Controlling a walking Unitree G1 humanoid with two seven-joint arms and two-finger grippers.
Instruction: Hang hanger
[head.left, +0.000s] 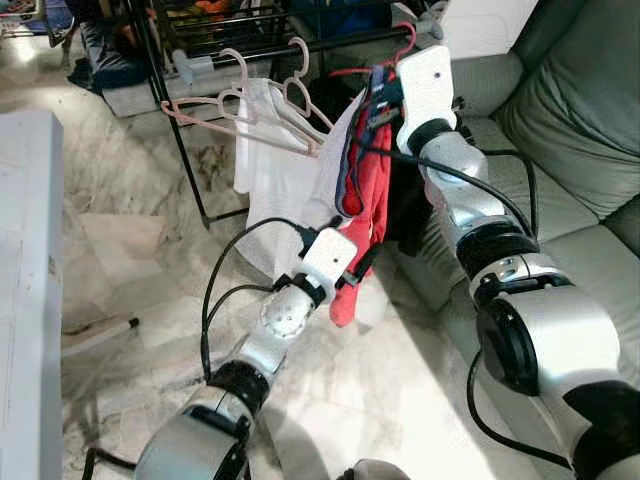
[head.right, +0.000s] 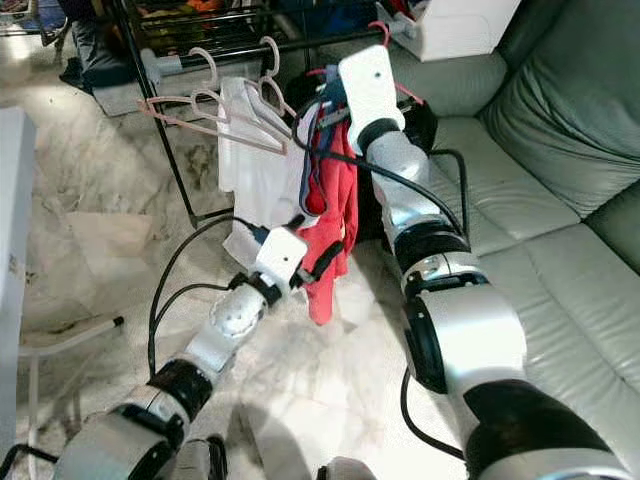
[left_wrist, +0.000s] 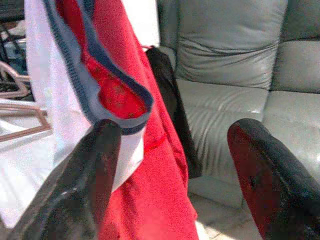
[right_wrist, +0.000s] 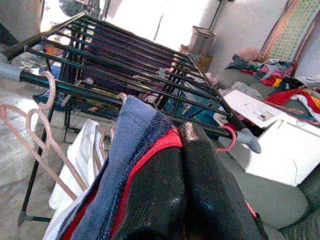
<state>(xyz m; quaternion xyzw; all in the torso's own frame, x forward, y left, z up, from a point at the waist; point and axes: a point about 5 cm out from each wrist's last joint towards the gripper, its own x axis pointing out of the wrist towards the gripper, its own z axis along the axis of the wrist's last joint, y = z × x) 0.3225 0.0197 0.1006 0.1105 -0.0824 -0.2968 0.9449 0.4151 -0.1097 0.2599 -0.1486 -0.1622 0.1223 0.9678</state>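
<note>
Right wrist view is showing the right pincer (right_wrist: 182, 165) clamping the red garment's (head.left: 368, 190) hanger, its red hook (right_wrist: 230, 137) curled over the black rack rail (right_wrist: 125, 100), already hooked; left pincer (left_wrist: 170, 170) is gaping beside the cloth.

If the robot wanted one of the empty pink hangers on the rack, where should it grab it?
Probably by a sloping shoulder bar of the pink hanger, coming from the open floor side, away from the white garment. That bar is thin, bare and sticks out free, so two fingers could close across it. The hook is curled over the rack rail, so gripping there would likely be crowded.
</note>
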